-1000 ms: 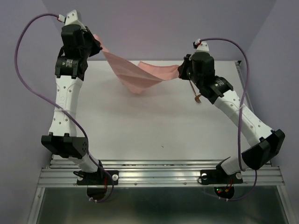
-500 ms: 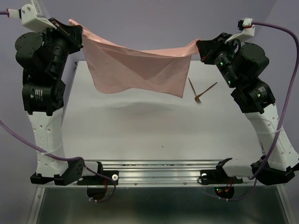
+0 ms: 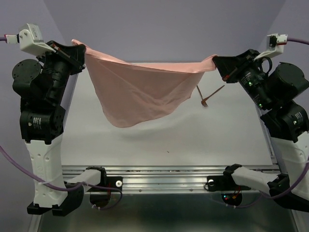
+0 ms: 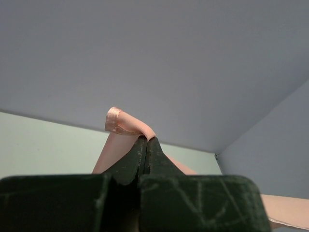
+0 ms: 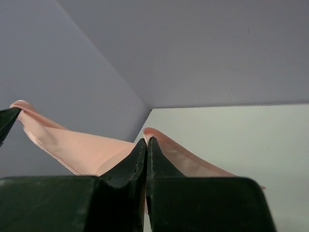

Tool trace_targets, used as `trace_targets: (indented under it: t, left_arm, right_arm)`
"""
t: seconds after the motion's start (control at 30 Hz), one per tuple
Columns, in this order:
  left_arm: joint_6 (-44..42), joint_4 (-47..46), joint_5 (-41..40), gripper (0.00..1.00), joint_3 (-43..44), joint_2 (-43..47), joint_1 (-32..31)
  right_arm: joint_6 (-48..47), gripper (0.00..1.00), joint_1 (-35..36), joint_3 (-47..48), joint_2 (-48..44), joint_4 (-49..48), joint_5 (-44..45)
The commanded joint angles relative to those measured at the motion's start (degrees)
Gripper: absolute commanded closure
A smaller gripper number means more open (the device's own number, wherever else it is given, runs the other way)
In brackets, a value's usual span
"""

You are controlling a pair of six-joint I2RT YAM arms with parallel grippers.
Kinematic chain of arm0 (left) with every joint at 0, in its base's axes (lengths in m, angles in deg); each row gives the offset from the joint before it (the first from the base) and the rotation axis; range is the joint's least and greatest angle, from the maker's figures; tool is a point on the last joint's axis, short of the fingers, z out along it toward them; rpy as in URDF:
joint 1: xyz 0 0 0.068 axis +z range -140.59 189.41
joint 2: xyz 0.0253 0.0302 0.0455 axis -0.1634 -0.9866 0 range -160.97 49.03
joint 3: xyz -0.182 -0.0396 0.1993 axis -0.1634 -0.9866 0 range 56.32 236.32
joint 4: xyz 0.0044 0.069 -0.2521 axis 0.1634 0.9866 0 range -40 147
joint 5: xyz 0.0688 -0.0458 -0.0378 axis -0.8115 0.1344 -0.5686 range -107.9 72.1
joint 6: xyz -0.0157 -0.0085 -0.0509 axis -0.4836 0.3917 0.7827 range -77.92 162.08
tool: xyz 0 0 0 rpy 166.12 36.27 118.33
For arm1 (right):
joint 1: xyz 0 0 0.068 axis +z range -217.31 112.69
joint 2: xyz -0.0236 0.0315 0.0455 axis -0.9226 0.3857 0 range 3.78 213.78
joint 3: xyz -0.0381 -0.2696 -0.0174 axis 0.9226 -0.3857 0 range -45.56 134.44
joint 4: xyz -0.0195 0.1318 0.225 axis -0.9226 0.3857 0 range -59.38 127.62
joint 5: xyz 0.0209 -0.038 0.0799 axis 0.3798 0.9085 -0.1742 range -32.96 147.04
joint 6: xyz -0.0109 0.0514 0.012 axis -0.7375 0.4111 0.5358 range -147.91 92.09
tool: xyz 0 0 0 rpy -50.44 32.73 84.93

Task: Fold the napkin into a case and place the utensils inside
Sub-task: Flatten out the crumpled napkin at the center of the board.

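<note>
Because it is pinched at two upper corners and lifted clear of the table (image 3: pixel 203 140), the napkin (image 3: pixel 140 94) hangs as a single open sheet. This looks like a spreading-out move, so that the cloth can be laid flat before any fold is made.

Item 1, napkin: salmon-pink and unfolded, no case formed yet. It is suspended over the 12 o'clock part of the table. The top edge is stretched almost taut from 10 o'clock to 2 o'clock, and the belly sags to a rounded point toward 6 o'clock without touching the surface.

Item 2, left gripper (image 3: pixel 79 48): at 10 o'clock, jaws pressed together on the left corner. The wrist view shows a small hemmed loop of cloth standing up above the fingertips.

Item 3, right gripper (image 3: pixel 219 63): at 2 o'clock, jaws likewise clamped on the right corner, with cloth spilling out to both sides of the tips.

Item 4, utensils (image 3: pixel 206 95): two thin reddish-brown sticks lying on the table at 2 o'clock, crossed in a narrow V with the forked tip nearest 6 o'clock. They lie just below the napkin's right corner, apart from it and untouched, probably left there until the case exists.

Changes: a second ago the cloth was bunched low between arms reaching far toward 12 o'clock. Half a second ago it hung shallower, with a squarer lower edge. Both grippers now sit farther apart and the sag is deeper. The utensils have not shifted.
</note>
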Motion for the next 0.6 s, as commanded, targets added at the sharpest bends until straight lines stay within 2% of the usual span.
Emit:
trace_targets:
  t: [0.0,0.13,0.3,0.57]
  left_arm:
    - [0.76,-3.21,1.79,1.00,0.58,3.06,0.18]
    - [0.06,0.74,0.66,1.00,6.45,3.85,0.18]
    - [-0.03,1.54,-0.93,1.00,7.18,5.60,0.18]
    - [0.76,-0.74,-6.19,1.00,-5.55,1.58,0.18]
  right_arm:
    - [3.08,0.99,-0.33,0.09,-4.24,-0.07,-2.05]
    - [5.18,0.99,-0.33,0.09,-7.23,0.02,-2.40]
    - [6.51,0.99,-0.33,-2.71,-9.78,-1.39,1.37]
    - [5.10,0.99,-0.33,-9.13,-4.61,-1.04,16.30]
